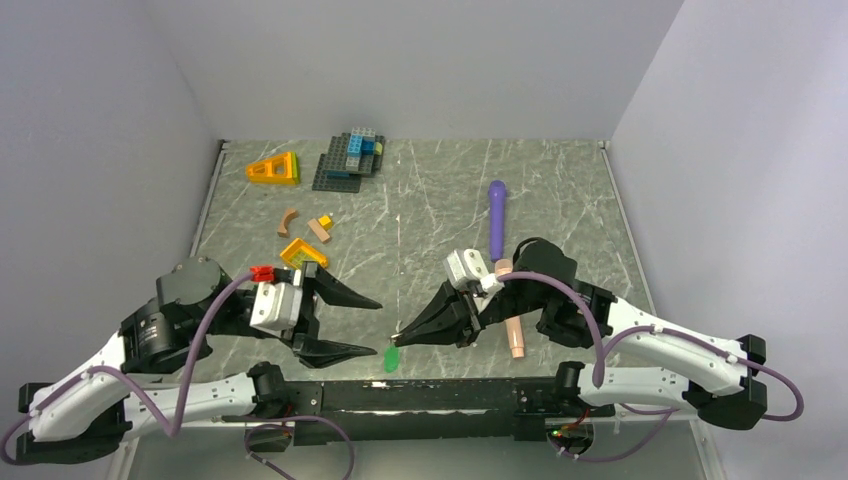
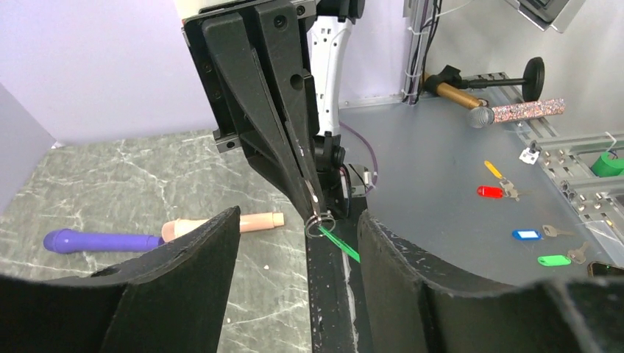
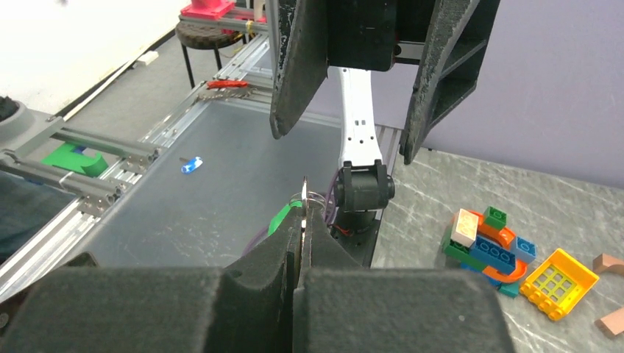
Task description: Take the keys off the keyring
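Observation:
My right gripper point(image 1: 400, 338) is shut on a thin metal key seen edge-on, brass-tinted between the pads point(image 3: 303, 220). The small wire keyring point(image 2: 319, 223) sticks out just past its tips and also shows in the right wrist view point(image 3: 313, 197). The green key point(image 1: 391, 358) tag hangs from the ring, down and toward the near edge point(image 2: 340, 244) point(image 3: 280, 217). My left gripper point(image 1: 379, 327) is open and empty, its jaws wide to either side of the ring, just left of the right gripper's tips, apart from them. Its fingers point(image 3: 298, 66) frame the top of the right wrist view.
A purple pen-like stick point(image 1: 497, 215) and a beige cylinder point(image 1: 515, 335) lie by the right arm. Toy bricks sit at the back left: a grey plate with blue bricks point(image 1: 350, 158), a yellow wedge point(image 1: 273, 168), a yellow brick point(image 1: 300, 252) and tan pieces point(image 1: 320, 228).

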